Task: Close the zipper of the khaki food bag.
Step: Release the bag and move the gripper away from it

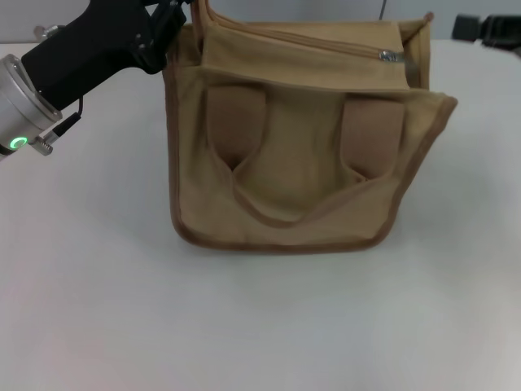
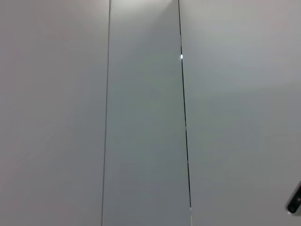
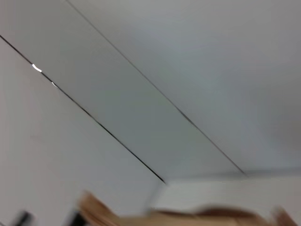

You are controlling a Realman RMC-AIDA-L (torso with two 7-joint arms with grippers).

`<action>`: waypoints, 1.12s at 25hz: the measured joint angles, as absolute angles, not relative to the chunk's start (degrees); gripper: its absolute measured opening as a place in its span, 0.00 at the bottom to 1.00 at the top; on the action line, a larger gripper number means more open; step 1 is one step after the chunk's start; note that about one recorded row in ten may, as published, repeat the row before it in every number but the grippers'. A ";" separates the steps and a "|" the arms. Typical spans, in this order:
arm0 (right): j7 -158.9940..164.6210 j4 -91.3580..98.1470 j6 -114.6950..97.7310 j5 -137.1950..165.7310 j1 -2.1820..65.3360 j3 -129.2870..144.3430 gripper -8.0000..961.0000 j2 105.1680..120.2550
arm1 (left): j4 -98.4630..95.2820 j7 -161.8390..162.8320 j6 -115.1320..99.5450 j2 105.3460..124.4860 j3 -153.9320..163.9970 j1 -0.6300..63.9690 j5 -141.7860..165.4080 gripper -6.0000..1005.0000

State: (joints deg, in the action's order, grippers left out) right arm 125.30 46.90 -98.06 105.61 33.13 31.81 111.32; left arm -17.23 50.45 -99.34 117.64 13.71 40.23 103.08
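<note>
Standing upright at the middle of the white desk (image 1: 98, 309), the khaki food bag (image 1: 301, 179) faces the camera, its zipper (image 1: 326, 42) running along the top with the silver pull tab (image 1: 388, 55) near the right end. The left tool (image 1: 167, 28) sits at the bag's far left top corner; whether it grips the fabric I cannot tell. The right tool (image 1: 480, 28) is moving at the far right, state unclear. Soft canvas will likely slump, so pinch the small tab and brace the left corner.
</note>
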 joint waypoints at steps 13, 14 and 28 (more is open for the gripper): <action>89.72 37.01 -117.08 99.22 30.03 32.31 0.41 111.45 | -17.35 50.45 -98.87 117.60 13.71 39.59 102.91 0.08; 86.48 36.47 -117.13 100.11 29.63 33.12 0.44 111.67 | -17.49 50.47 -98.87 117.54 13.71 39.44 102.88 0.08; 60.96 32.94 -107.76 121.94 28.12 35.13 0.86 118.11 | -18.46 52.68 -96.63 116.80 14.05 38.73 102.03 0.08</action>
